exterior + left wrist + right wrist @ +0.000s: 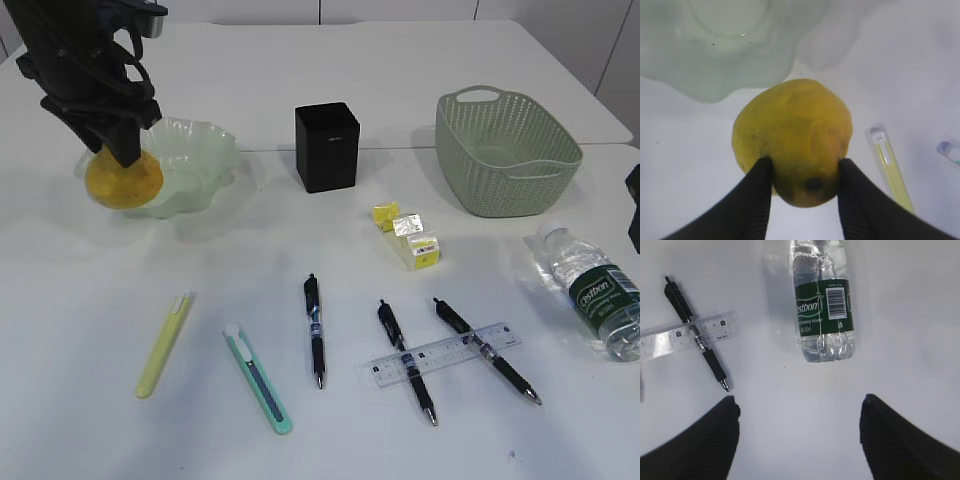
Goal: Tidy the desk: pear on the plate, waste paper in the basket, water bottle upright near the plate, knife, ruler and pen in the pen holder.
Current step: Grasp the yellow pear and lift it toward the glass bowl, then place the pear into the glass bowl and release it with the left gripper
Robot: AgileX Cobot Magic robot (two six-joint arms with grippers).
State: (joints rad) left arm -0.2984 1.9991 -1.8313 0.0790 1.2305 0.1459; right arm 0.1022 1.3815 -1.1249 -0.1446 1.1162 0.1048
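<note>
Count on the worktop [300,440]: one pear [122,180], one plate [195,160], one pen holder [327,146], one basket [505,150], one water bottle [595,290], one ruler [445,353], three black pens [316,330], two slim knives (one yellow [163,344], one teal [258,378]), and a small cluster of waste paper [408,236] in yellow and white.

I saw the pear sitting between the left gripper [802,187] jaws, hanging at the near rim of the plate, toward the worktop's far left corner. Those jaws stood partly apart, clamped on the pear's sides; my wrist camera showed both black fingers [752,200] pressed against the skin.

The right gripper [800,440] hovered over the right edge of the worktop with its jaws spread wide and nothing between them. The bottle lay on its side just ahead of them, untouched. The ruler lay across two of the pens near the front edge.
</note>
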